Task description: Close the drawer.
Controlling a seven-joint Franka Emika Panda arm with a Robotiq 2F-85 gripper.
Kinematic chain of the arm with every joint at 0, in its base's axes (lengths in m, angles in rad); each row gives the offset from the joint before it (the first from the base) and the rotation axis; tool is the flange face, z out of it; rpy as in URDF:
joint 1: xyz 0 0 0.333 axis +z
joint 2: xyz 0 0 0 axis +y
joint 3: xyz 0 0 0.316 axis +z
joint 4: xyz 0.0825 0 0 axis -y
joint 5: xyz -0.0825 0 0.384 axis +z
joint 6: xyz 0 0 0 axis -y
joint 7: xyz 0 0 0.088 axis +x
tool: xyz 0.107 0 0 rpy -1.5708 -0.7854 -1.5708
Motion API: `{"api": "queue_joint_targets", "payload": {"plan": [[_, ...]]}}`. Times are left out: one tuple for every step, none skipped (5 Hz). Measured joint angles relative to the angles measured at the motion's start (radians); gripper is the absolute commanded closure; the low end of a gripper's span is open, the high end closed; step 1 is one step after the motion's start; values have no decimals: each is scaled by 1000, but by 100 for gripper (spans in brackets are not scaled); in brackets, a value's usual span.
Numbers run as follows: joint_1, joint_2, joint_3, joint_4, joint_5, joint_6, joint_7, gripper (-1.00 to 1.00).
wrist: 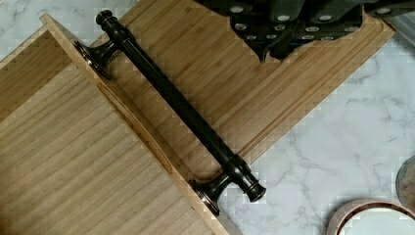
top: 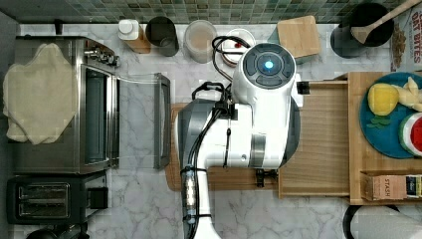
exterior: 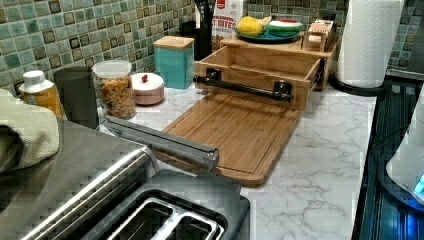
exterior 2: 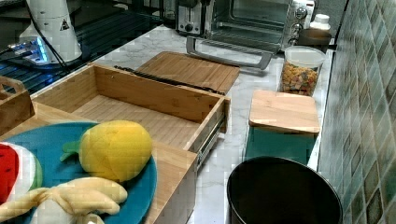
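One drawer (exterior 2: 140,116) stands pulled out over the cutting board (exterior: 235,130), gripper (wrist: 288,22) above; finger state unclear

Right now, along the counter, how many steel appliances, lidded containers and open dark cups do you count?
Steel appliances: 2 (toaster oven, toaster)
Lidded containers: 4 (bottle, clear jar, pink dish, teal canister)
Open dark cups: 2 (grey cup, black holder)
Total: 8
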Motion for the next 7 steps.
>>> {"api": "queue_joint_targets", "payload": {"plan": [[0,4,0,-2,0,0,0,100],[0,7,-3,-13,0,7,-2,100],[0,9,-1,-21,0,12,-20,100],[0,10,1,-45,0,109,-73,100],[-1,10,1,-82,-41,200,-174,100],[-1,7,3,-141,-46,305,-268,100],[0,-5,3,-233,-46,457,-389,100]]}}
